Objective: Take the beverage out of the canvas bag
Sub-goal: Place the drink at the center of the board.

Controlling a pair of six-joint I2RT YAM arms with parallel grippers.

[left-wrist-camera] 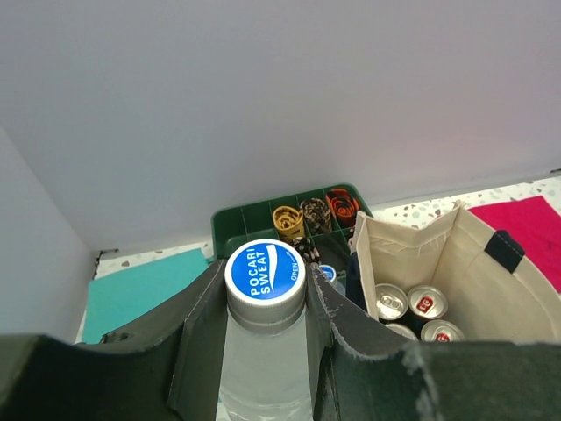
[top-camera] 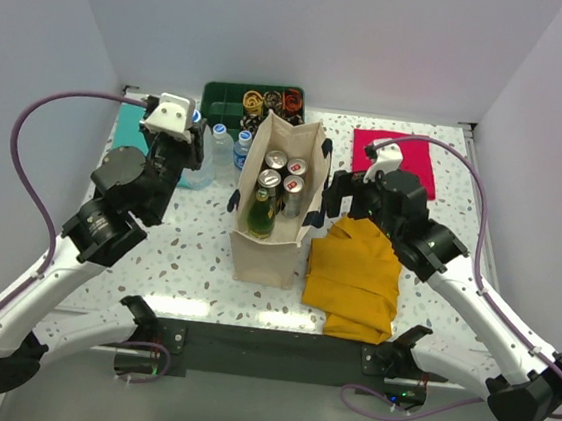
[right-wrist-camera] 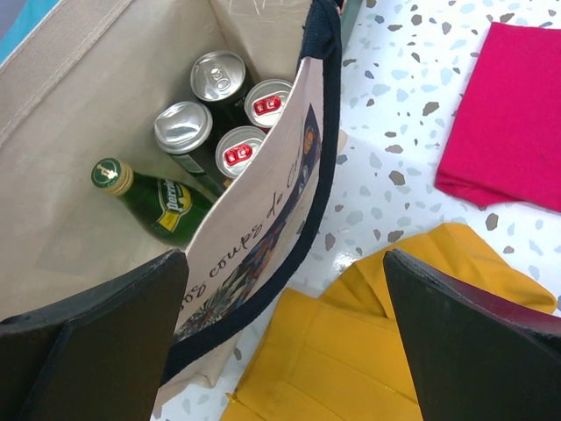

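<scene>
On the left, your left gripper [left-wrist-camera: 265, 324] is clamping the Pocari Sweat bottle [left-wrist-camera: 265, 270] by its neck, outside the canvas bag [top-camera: 275, 245]. It's risking a slip. On the right, your right gripper [right-wrist-camera: 285, 263] is gaping wide just outside the bag's wall. Snag it and you're tipping the cans [right-wrist-camera: 219, 77] and the green Perrier bottle [right-wrist-camera: 162, 200].

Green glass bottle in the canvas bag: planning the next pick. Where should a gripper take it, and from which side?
The green glass bottle leans cap-up, hemmed in by cans, so probably grip its neck just under the green cap, coming from above through the open top of the canvas bag.
</scene>
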